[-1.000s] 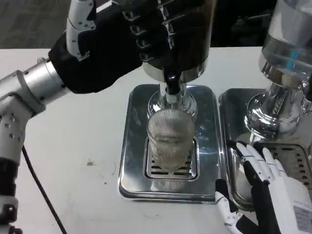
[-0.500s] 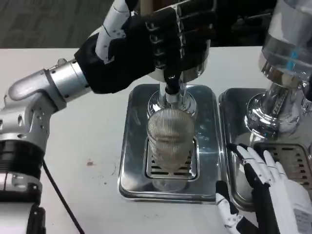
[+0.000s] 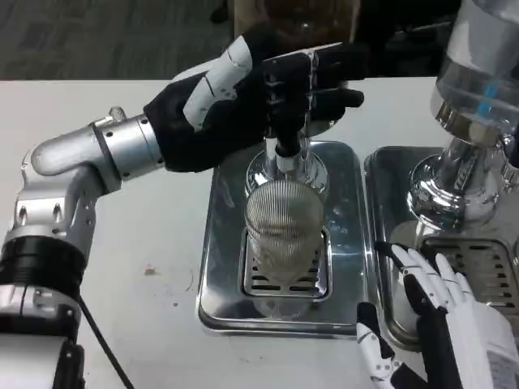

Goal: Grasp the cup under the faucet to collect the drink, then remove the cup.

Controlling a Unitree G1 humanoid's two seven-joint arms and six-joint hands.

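So the white worktop (image 3: pixel 154 267) fills most of the shot, and the left forearm (image 3: pixel 89 158) comes in from about 9 o'clock, bent at the elbow and angled up toward 2 o'clock. The left hand (image 3: pixel 243 97) is up at the dispenser (image 3: pixel 296 24) at 12 o'clock, back facing the camera, fingers (image 3: pixel 324 77) nearly straight and reaching across the faucet (image 3: pixel 285 146) area; can't really tell whether it's actually gripping or just pressing against it. Over at 3 o'clock there's a second dispenser (image 3: pixel 478 89) on its own tray (image 3: pixel 389 243). Dead center sits the shiny drip tray (image 3: pixel 219 243), and the ribbed clear cup (image 3: pixel 282 231) stands upright on its grate right below the faucet, nobody touching it. Down at 5 o'clock the right hand (image 3: pixel 442 324) rests low, fingers spread and pointing up toward 11 o'clock, holding nothing, just beside the drip tray's edge and apart from the cup.
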